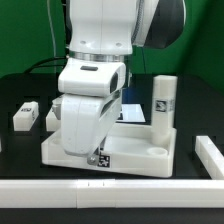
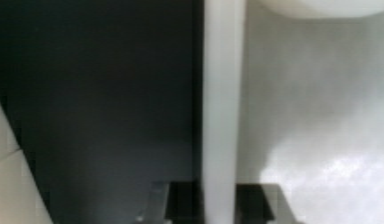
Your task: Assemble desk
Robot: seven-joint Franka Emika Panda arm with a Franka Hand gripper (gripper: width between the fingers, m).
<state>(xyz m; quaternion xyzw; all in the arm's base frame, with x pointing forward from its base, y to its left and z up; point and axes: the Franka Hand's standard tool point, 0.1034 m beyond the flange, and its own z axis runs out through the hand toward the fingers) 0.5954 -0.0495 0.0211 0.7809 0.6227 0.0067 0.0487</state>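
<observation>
The white desk top (image 1: 150, 158), a tray with a raised rim and a black-and-white tag on its front wall, lies on the dark table. One white leg (image 1: 164, 104) stands upright in its far corner at the exterior view's right. My gripper (image 1: 88, 148) reaches down onto the top's near-left part. In the wrist view the top's rim (image 2: 221, 90) runs between my two black fingers (image 2: 260, 203), which press it from both sides; the gripper (image 2: 221, 198) is shut on it. Two loose white legs (image 1: 27, 114) (image 1: 52, 119) lie to the exterior view's left.
A white bar (image 1: 209, 151) lies at the exterior view's right. A white border (image 1: 60, 189) runs along the front. The marker board (image 1: 132, 112) lies behind the desk top. In the wrist view a round socket (image 2: 324, 8) shows in the top's floor.
</observation>
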